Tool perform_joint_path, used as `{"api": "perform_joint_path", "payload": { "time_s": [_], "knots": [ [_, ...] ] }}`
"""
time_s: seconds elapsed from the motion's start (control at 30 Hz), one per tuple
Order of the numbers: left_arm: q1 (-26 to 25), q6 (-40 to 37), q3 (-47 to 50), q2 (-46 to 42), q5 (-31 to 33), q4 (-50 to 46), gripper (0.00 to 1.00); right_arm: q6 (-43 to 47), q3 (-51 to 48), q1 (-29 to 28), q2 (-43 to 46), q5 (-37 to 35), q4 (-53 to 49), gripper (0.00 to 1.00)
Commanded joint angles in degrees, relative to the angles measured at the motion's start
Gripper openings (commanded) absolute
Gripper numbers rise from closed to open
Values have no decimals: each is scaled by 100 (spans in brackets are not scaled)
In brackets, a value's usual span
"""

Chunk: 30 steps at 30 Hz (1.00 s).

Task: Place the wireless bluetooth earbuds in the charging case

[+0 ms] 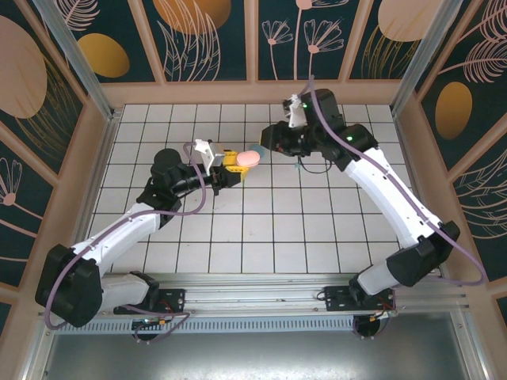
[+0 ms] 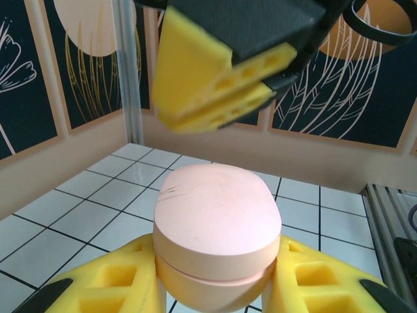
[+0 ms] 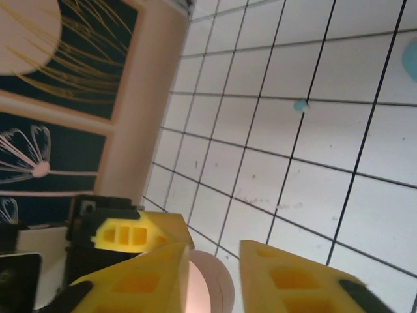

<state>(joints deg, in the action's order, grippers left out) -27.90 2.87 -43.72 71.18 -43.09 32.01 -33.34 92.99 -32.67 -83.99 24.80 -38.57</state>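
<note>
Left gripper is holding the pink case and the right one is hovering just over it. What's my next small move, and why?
Probably ease the right gripper down to the lid edge and pry it up. The pink case looks shut, with its seam unbroken, and it sits clamped in the left gripper. An earbud has nowhere to go yet.

Case between left pincer fingers, right pincer just beside

My case's base runs off the lower edge between my left fingers; the teal speck is too small to name.
</note>
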Motion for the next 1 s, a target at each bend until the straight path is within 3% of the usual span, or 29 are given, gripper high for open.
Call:
{"api": "perform_joint_path", "payload": {
  "time_s": [0.0, 0.17, 0.43, 0.97],
  "knots": [
    [6, 58, -192, 52, -112, 339, 9, -666, -630, 102, 445, 396, 859, 34],
    [7, 254, -311, 146, -198, 476, 9, -1514, -1571, 304, 911, 782, 2044, 41],
    [4, 426, -440, 409, -317, 674, 10, -2061, -1926, 291, 909, 1152, 2858, 44],
    [10, 626, -531, 482, -78, 1041, 10, -2123, -1878, 200, 458, 1570, 2799, 47]
  ]
}}
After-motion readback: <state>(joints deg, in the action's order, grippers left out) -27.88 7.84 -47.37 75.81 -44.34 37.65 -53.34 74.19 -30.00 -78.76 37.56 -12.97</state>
